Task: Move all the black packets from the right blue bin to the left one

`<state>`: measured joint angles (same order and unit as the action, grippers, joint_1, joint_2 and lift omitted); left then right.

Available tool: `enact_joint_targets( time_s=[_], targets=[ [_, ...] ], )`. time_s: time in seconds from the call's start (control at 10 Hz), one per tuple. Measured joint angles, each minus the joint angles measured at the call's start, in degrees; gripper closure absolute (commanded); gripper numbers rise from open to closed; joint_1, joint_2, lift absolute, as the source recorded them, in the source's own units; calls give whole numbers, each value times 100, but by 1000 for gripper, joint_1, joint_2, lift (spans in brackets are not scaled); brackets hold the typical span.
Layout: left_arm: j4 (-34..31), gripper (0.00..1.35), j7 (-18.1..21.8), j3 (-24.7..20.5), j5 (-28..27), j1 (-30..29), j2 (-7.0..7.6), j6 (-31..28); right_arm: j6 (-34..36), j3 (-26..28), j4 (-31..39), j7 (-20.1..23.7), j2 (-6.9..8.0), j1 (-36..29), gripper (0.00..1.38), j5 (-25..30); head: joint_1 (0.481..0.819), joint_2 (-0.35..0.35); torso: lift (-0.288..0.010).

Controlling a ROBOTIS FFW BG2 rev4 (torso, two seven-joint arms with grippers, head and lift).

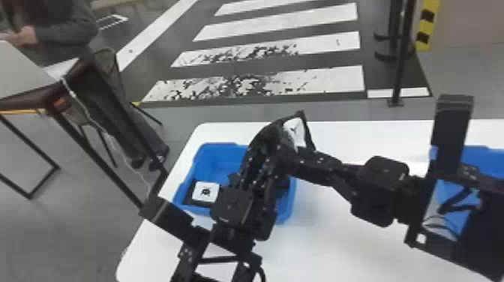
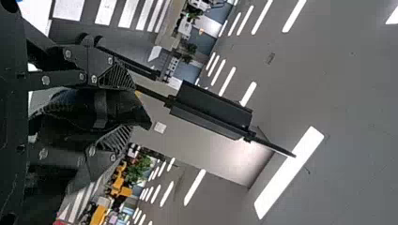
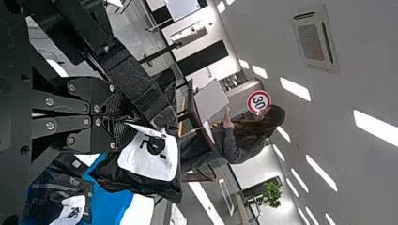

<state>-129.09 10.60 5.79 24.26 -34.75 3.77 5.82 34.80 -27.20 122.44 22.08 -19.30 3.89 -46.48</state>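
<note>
White counter (image 1: 322,243). Over the left blue bin (image 1: 217,157), the right arm (image 1: 386,178) reaches across and the left arm (image 1: 232,210) angles up. The right tool (image 1: 287,150) pinches a black packet (image 1: 294,129); the left tool (image 1: 260,152) stands open. Another black packet (image 1: 205,192) lies inside.

3 cameras, 3 headings

Head: from above, looking forward and down past the worktop's (image 1: 326,247) far edge; medium range. Left wrist: sideways, fingers (image 2: 117,77) close, aimed up at ceiling (image 2: 338,93). Right wrist: sideways, black packet (image 3: 136,180) close, aimed up across room. Head and right wrist share blue bin (image 1: 219,159) by worktop's left edge, plus side table (image 1: 20,73).
</note>
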Motion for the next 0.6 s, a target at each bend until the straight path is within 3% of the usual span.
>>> enact_joint_targets(
  time_s=[0.1,0.2,0.3,0.4,0.6],
  targets=[
    [1,1211,-41,12,-76,14,3,60,-33,-8,-38,0,10,10,846,-11,695,350,-140],
    [14,1211,-25,10,-156,25,3,165,-50,-14,-78,0,17,13,252,-19,695,350,-140],
    [26,1211,-23,4,-210,28,2,245,-54,-20,-87,3,20,11,-2,5,695,350,-140],
    [36,1211,-30,-4,-263,29,2,325,-57,-21,-88,65,22,10,2,40,695,350,-140],
    [90,1211,-105,-12,-341,56,-4,596,-52,-22,-190,89,16,6,263,-63,695,350,-140]
  ],
)
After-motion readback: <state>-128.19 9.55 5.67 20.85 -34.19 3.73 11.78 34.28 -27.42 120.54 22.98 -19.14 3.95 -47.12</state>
